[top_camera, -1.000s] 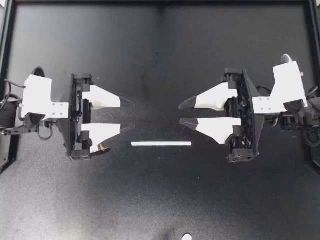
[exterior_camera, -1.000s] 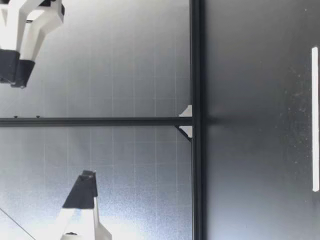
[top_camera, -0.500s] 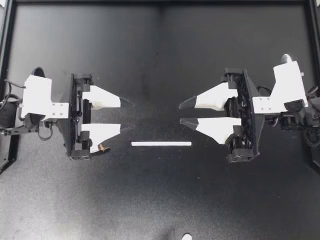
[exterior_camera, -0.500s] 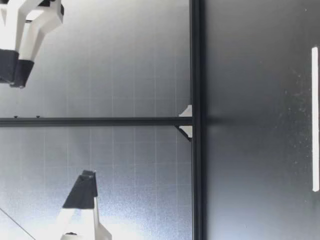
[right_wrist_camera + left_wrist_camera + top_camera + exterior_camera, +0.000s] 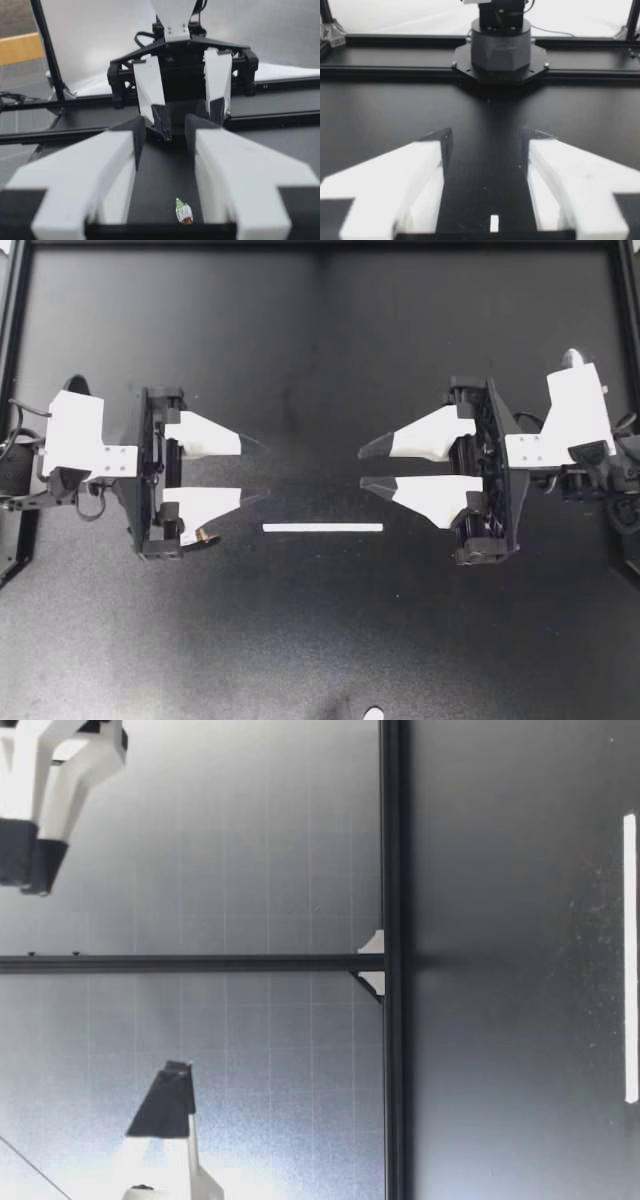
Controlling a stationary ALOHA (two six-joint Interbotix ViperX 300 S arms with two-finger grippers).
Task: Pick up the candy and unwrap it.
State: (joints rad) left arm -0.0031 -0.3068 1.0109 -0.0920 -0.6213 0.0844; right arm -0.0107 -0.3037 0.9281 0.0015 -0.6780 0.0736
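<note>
left gripper (image 5: 266,469) faces right gripper (image 5: 361,467); parted

Green-and-red candy (image 5: 184,212), black table (image 5: 320,360)

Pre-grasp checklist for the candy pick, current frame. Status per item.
1. Position of candy: ok, on the table below the left gripper, per the right wrist view.
2. Same candy visible from the top view: ok.
3. State of right gripper: open, empty, ok.
4. State of left gripper: open, empty, ok.
5. Grippers apart from each other: ok.
6. Wrapper's twist ends: cannot tell.
</note>
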